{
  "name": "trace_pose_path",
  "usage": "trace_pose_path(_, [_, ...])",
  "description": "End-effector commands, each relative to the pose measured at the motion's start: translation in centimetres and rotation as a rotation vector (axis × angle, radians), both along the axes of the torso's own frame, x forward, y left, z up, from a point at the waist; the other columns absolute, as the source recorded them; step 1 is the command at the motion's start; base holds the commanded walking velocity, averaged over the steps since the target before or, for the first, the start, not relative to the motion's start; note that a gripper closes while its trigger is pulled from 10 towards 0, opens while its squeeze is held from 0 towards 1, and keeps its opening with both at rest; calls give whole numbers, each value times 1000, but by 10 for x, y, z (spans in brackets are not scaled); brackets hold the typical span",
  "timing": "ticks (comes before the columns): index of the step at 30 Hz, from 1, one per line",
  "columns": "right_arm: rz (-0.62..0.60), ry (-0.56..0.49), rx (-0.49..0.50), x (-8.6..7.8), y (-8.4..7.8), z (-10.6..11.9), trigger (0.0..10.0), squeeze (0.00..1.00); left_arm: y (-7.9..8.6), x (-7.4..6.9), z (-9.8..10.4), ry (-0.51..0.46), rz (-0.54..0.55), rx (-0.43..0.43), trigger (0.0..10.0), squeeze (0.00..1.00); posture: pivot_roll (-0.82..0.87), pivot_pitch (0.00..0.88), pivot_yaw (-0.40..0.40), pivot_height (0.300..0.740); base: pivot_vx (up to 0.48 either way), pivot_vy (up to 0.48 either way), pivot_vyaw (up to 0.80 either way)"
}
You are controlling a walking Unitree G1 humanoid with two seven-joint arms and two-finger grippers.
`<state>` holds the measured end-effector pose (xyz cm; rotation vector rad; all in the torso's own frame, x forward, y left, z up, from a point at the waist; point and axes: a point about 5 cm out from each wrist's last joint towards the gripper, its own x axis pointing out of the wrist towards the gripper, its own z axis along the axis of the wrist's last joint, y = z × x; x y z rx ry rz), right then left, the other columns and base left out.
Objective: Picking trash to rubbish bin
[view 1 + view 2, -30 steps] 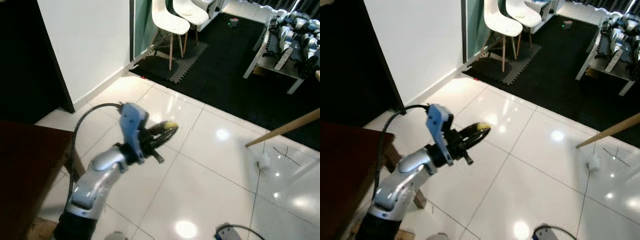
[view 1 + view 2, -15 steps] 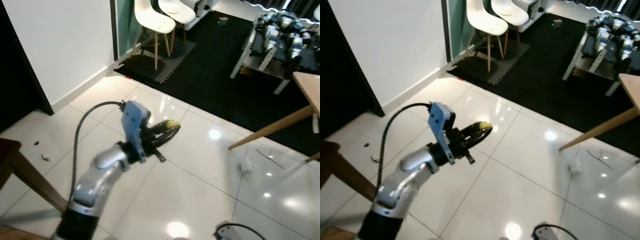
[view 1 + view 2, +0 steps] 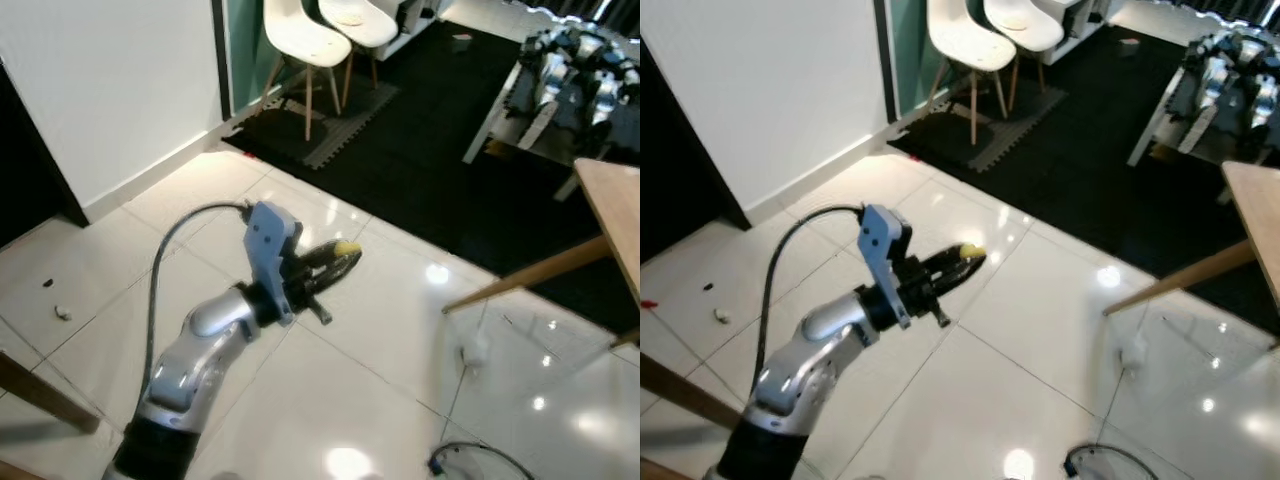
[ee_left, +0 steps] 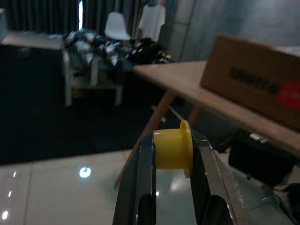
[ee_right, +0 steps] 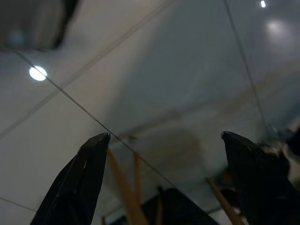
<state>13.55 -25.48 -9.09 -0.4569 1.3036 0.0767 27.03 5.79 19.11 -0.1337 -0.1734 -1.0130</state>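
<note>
My left gripper (image 3: pixel 342 257) is raised in front of me over the white tiled floor, shut on a small yellow cap-like piece of trash (image 3: pixel 346 247). Along its black fingers (image 4: pixel 145 187) the yellow piece of trash (image 4: pixel 171 150) sits pinched between the tips. My right gripper (image 5: pixel 166 150) hangs low with its two black fingers (image 5: pixel 84 178) spread wide apart over floor tiles, nothing between them.
Two white chairs (image 3: pixel 300 40) stand on a dark mat at the back. A wooden table (image 3: pixel 610 200) with slanted legs is to the right, a cardboard box (image 4: pixel 253 75) on it. A white shelf (image 3: pixel 560 80) holds clutter. Cable (image 3: pixel 470 460) lies on the floor; small scraps (image 3: pixel 718 316) at left.
The camera has turned, so the scene slid left and the wooden table came into view at right. My left gripper keeps the yellow piece held at the same height.
</note>
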Motion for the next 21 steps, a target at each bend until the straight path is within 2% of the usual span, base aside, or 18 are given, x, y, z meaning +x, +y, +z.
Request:
trace_pose_path(1, [-11, 31, 17, -10, 5, -5, 10000, 0, 3, -1, -2, 5, 2, 3, 10000, 0, 152, 126, -72, 740, 240, -412, 0])
trace_pose_path(3, [-13, 36, 17, -13, 5, -6, 10000, 0, 3, -1, -2, 5, 2, 3, 10000, 0, 151, 127, -70, 740, 120, -414, 0])
trace_pose_path(7, [-21, 50, 18, -21, 5, -8, 10000, 0, 2, -1, -2, 6, -4, 4, 10000, 0, 150, 130, -67, 740, 180, -413, -788])
trace_pose_path(15, [-26, 60, 17, -27, 4, -9, 10000, 0, 1, -2, -1, 11, -12, 3, 10000, 0, 148, 134, -62, 740, 152, -402, -788])
trace_pose_path(21, [-29, 66, 15, -29, 0, -9, 10000, 0, 2, -1, 1, 10, -13, -12, 10000, 0, 143, 132, -60, 740, 0, 0, -788])
